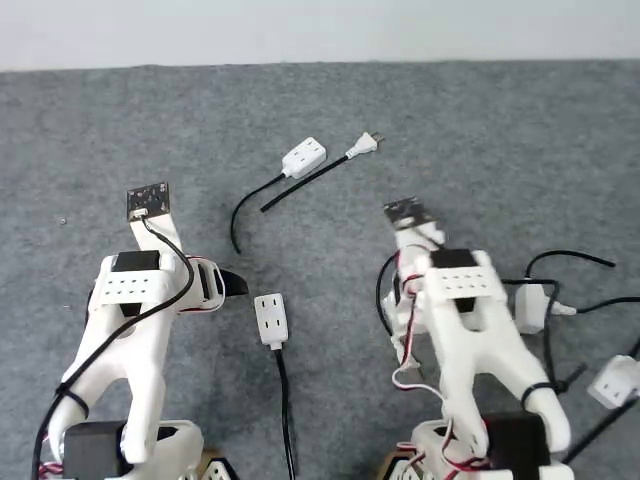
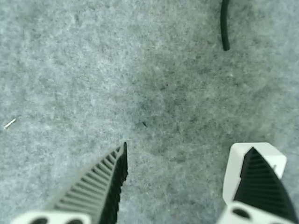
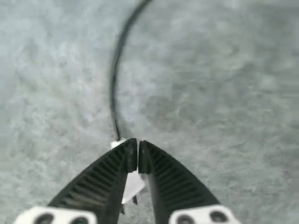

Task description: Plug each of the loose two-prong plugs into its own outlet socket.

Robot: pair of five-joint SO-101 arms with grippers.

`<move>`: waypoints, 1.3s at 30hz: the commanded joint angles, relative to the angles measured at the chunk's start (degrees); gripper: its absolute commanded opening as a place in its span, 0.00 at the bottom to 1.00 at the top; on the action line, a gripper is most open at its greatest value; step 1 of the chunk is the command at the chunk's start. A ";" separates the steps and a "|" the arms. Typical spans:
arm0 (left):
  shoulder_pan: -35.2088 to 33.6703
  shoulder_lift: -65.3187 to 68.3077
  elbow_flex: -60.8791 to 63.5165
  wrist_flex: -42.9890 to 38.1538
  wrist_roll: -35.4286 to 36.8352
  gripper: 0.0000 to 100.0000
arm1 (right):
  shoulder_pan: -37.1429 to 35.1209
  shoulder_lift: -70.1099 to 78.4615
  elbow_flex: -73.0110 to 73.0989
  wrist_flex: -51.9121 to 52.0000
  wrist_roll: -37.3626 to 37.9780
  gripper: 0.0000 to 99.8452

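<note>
One plug looks seated: right claw (image 3: 138,142) is shut on nothing above one white plug (image 3: 132,184), left claw (image 2: 187,148) gapes empty above the worktop (image 2: 70,70)

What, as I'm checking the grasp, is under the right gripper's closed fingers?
A white plug on a black cord; the right gripper covers most of it, prongs unclear.

Robot arms 2, one either side of the centre socket (image 1: 271,319), white outlet sockets 4, far socket (image 1: 304,157) beyond it, inner right socket (image 1: 530,305) and outer right socket (image 1: 613,381) well right of it, plugs surely told 2, loose plug (image 1: 362,146) beyond it, second plug (image 3: 133,184).
</note>
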 commanded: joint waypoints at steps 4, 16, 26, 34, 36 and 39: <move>0.09 -1.23 -0.57 -0.88 -0.62 0.36 | -3.03 -2.24 0.18 2.51 0.26 0.01; 0.00 -1.23 -0.57 -0.88 -0.62 0.36 | -5.58 -2.24 3.78 2.07 1.67 0.01; 0.00 -1.23 -0.57 -0.88 -0.62 0.36 | -8.04 -2.15 5.36 0.40 2.20 0.06; 0.00 -1.23 -0.57 -0.88 -0.62 0.36 | -6.90 -2.15 6.07 -1.71 -0.97 0.11; 0.00 -1.23 -0.57 -0.88 -0.62 0.36 | -6.37 -2.15 6.07 -2.15 -1.05 0.11; 0.00 -1.23 -0.57 -0.88 -0.62 0.36 | -6.37 -2.15 6.07 -2.24 -1.05 0.11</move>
